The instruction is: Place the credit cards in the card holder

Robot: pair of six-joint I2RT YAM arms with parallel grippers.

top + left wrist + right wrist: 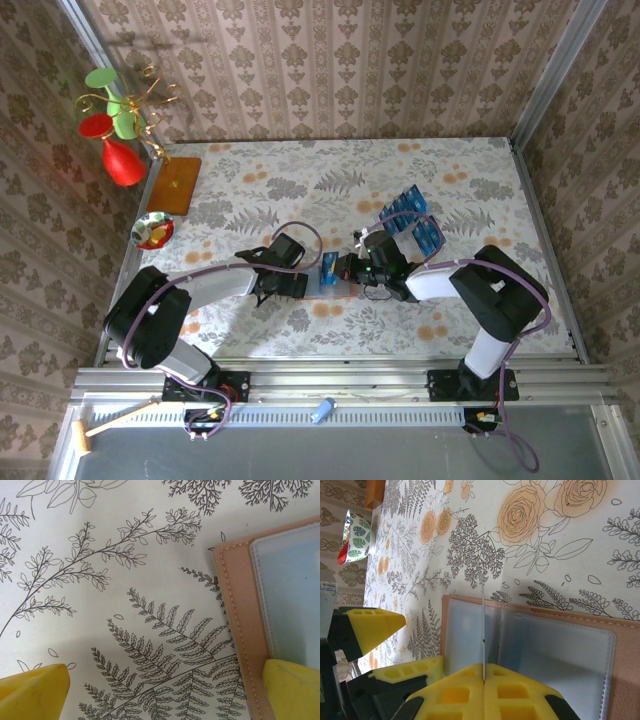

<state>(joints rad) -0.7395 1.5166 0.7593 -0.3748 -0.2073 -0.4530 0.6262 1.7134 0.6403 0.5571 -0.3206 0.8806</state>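
Floral-printed cloth covers the table (450,170), walled by damask wallpaper. Near the middle of the table, between the two arms, lies the small brown leather-like card holder (625,645), opened flat with its greyish clear pockets facing up.

The right gripper (484,677) has its yellow fingers pressed together on one thin blue credit card (329,264). It holds the card aslant, its broad face turned up, over the fold of the open holder. From the right wrist the card is seen edge-on as a thin pale line.

The left gripper (162,695) is spread wide and grips nothing. One yellow pad (292,690) lies over the stitched edge of the holder and the other (35,692) over bare cloth to its left.

More blue cards (404,207) lie in loose groups on the cloth far right of the holder, well apart from it.

At the far left stand an orange-brown wooden board (175,185) and a small patterned bowl (153,230).
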